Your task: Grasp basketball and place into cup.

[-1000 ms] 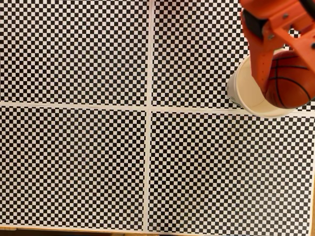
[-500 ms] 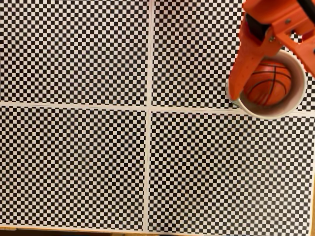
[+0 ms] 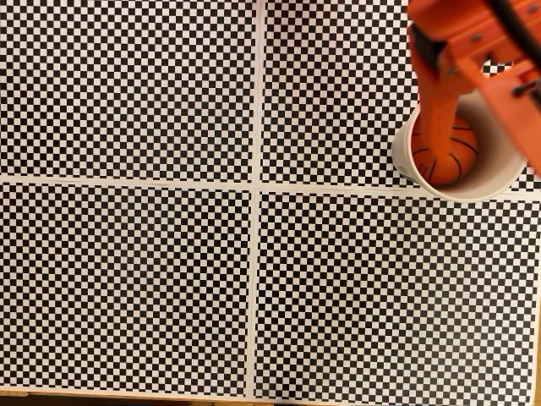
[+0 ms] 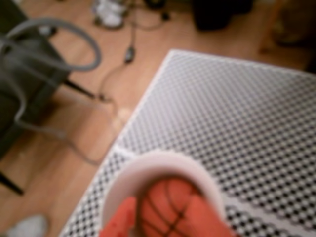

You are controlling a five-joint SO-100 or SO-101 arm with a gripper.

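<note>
While sitting deep inside cup near desk's right edge in fixed view, ball resting free. Gripper hovering over cup mouth, fingers spread, released, gripping nothing. Wrist view blurred: ball in cup between fingertips.

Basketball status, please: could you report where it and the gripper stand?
Gripper open above the cup. Basketball down inside the cup, free of the fingers. Nothing in the way.
</note>
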